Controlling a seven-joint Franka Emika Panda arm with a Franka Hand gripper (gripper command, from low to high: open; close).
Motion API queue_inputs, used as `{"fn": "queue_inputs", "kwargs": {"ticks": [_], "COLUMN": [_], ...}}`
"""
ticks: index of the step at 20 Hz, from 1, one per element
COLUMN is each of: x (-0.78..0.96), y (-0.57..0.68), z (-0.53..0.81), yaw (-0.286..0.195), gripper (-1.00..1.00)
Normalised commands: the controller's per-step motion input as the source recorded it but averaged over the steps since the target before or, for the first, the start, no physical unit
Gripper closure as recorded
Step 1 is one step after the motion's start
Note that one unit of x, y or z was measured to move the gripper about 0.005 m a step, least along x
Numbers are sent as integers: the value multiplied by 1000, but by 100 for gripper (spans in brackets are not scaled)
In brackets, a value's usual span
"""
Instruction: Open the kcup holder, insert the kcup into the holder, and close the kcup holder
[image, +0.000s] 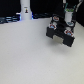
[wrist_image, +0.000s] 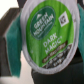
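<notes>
Spreading across most of the exterior view, the pale tabletop (image: 30, 57) is the largest thing visible, plain and light-coloured, with a dark band of background running along its far edge. On that far side, toward the exterior view's left, a white bottle-shaped object (image: 25, 9) with black marks stands upright. Toward the exterior view's right, the black kcup holder (image: 60, 34) sits on the table as a boxy dark block, its long axis running roughly across the view, with small pods with light lids (image: 55, 20) visible at its top. Whether its tray is slid out cannot be made out at this size. The robot arm comes down from above over the holder, and the gripper (image: 65, 22) hangs just over its right part.

In the wrist view, the kcup (wrist_image: 46, 36) fills nearly the whole picture. Its round green lid faces the camera, tilted somewhat, with white lettering across the upper half and a dark strip along one edge; its white rim shows around the lid. A teal finger pad (wrist_image: 12, 36) presses against the cup's side, so the fingers are pinching the cup. Dark parts of the holder lie blurred behind it
</notes>
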Motion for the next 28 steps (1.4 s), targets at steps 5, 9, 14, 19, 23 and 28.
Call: {"fn": "queue_inputs", "kwargs": {"ticks": [5,9,14,19,23,28], "x": [-45,-34,-129,-73,-16,-90], "y": [12,5,-52,-34,-231,-339], "z": [-252,-270,-285,-191,183,203], "yaw": [61,51,29,13,0,0], "gripper": [100,100,100,100,100,100]}}
